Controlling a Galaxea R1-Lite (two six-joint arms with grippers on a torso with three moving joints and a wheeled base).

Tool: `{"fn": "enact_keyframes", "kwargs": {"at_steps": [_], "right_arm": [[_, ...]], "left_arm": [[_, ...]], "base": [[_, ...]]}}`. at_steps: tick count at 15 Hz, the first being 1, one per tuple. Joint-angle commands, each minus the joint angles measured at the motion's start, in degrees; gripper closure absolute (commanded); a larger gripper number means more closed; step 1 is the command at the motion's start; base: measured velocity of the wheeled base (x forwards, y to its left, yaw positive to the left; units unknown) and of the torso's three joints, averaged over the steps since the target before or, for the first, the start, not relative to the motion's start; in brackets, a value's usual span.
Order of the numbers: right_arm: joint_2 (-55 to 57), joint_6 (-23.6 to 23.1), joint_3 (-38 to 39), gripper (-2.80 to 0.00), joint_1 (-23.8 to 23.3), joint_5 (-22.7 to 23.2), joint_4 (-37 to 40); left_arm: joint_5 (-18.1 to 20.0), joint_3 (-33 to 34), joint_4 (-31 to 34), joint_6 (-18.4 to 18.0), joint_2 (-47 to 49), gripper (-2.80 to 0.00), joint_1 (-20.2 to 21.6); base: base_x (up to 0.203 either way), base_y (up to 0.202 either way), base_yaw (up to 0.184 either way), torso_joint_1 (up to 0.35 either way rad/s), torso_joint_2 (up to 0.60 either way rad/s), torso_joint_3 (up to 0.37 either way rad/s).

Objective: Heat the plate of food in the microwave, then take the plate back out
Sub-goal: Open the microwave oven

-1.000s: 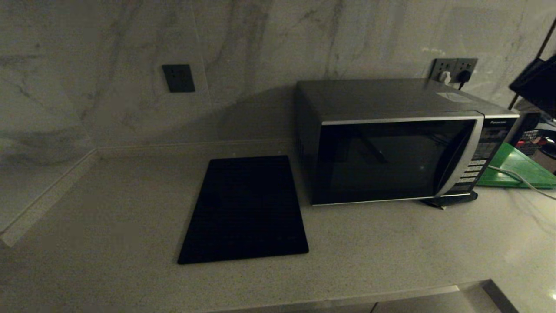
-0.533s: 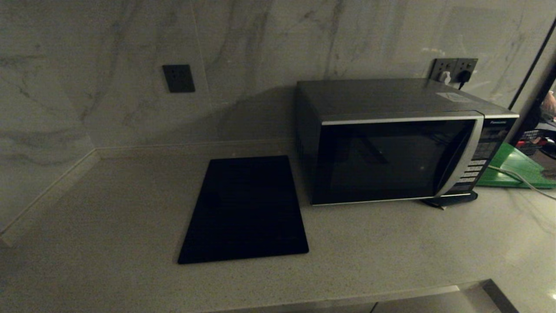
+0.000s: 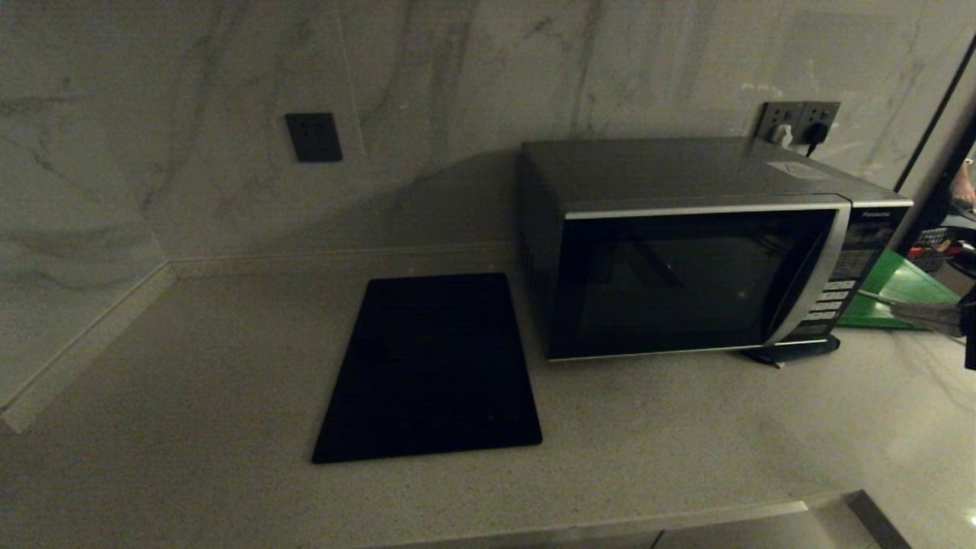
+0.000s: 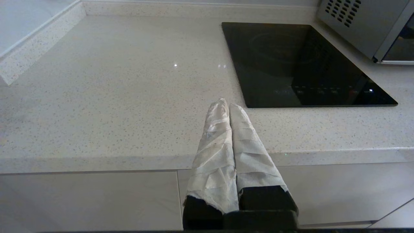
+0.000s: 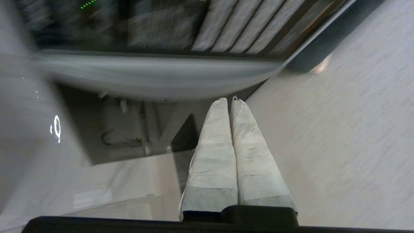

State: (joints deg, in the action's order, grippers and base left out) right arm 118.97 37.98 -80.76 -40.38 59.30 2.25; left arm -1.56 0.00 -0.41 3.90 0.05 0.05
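Microwave [image 3: 690, 278] sits right of the black panel [image 3: 431, 366], door shut; its curved handle [image 3: 816, 274] runs upright along the door's right side. Plate not in view. Right gripper [image 3: 919, 313], fingers pressed together and empty, enters from the right, just right of the handle, nearer to it than the left gripper [image 4: 228, 108], also closed, parked at the counter's [image 3: 191, 366] front edge.

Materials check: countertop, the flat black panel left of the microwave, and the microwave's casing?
Countertop: looks like speckled stone or quartz composite, polished; fine dark flecks and small glints of light.
Flat black panel: likely glass, glossy; it mirrors the room, and faint ring and control marks show.
Microwave casing: seemingly painted or brushed sheet metal, with punched vent slots; dark reflective door.
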Motion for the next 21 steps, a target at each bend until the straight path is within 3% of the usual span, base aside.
{"fn": "enact_keyframes", "kwargs": {"at_steps": [1, 6, 21], "right_arm": [[6.1, 0.1, -1.2, 0.0, 0.1, 0.2, -3.2], [12.5, -4.5, -3.7, 0.0, 3.5, -4.9, -4.5], [19.1, -4.4, -11.2, 0.0, 6.8, -5.2, -5.1]], "left_arm": [[0.0, 0.0, 0.0, 0.1, 0.0, 0.0, 0.0], [0.0, -0.1, 0.0, 0.1, 0.0, 0.0, 0.0], [0.0, 0.0, 0.0, 0.1, 0.0, 0.0, 0.0]], "base": [[0.0, 0.0, 0.0, 0.0, 0.0, 0.0], [0.0, 0.0, 0.0, 0.0, 0.0, 0.0], [0.0, 0.0, 0.0, 0.0, 0.0, 0.0]]}}
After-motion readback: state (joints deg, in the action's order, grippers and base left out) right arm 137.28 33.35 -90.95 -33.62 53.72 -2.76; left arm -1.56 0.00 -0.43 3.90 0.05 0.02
